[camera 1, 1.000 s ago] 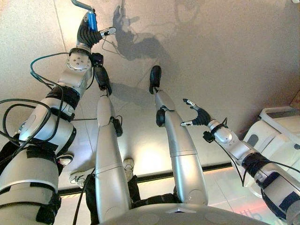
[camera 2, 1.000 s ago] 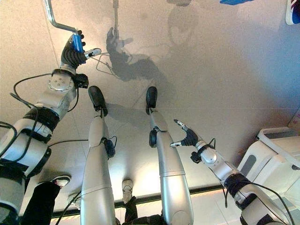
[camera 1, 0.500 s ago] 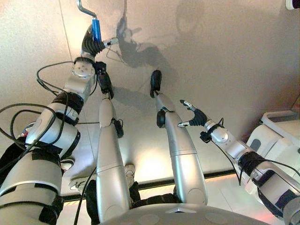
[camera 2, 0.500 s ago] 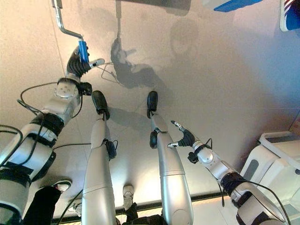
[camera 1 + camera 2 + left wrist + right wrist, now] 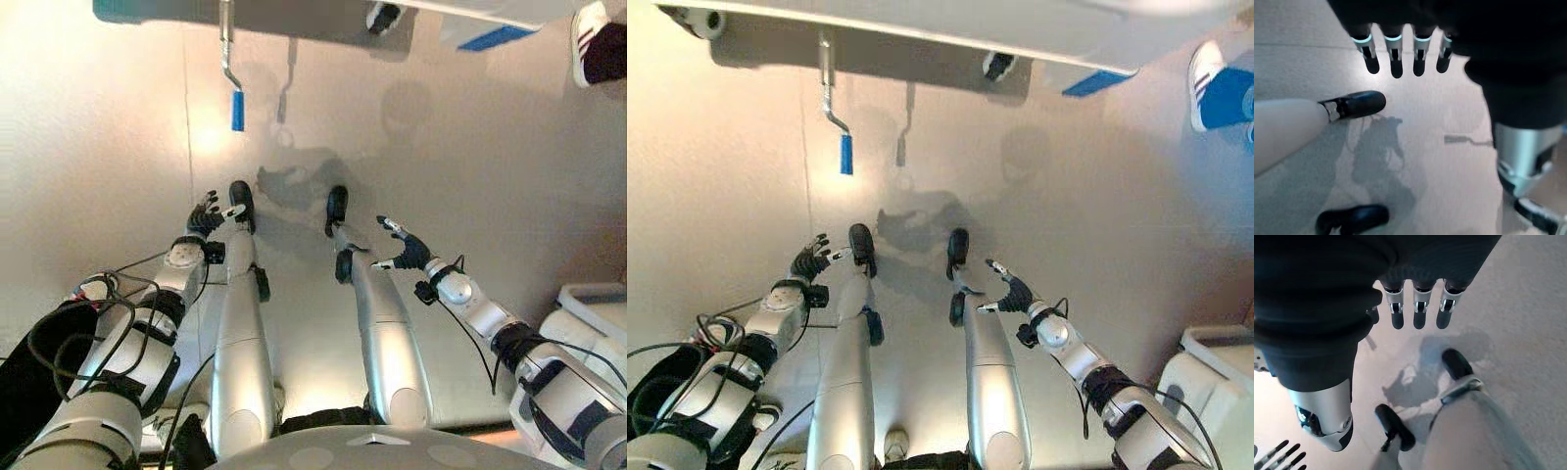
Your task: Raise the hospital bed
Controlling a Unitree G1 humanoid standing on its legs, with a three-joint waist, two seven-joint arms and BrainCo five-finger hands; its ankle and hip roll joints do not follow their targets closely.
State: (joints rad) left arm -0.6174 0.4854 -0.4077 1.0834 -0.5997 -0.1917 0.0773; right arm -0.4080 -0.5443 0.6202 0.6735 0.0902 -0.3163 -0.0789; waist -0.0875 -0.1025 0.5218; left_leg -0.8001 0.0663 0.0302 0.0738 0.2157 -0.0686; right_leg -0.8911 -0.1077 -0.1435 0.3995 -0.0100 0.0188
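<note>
Your left hand [image 5: 205, 215] hangs low on the left with its fingers spread and relaxed, grasping nothing, well apart from the crank. Your right hand [image 5: 406, 251] is stretched forward on the right, fingers loosely extended and thumb out, also released. One crank handle [image 5: 237, 110] with a blue grip hangs from the underside of the hospital bed [image 5: 921, 24] at the far edge, slightly left of centre. Two bed casters show under that frame. One person's shoe [image 5: 1215, 90] stands on the floor [image 5: 470, 147] at far right
</note>
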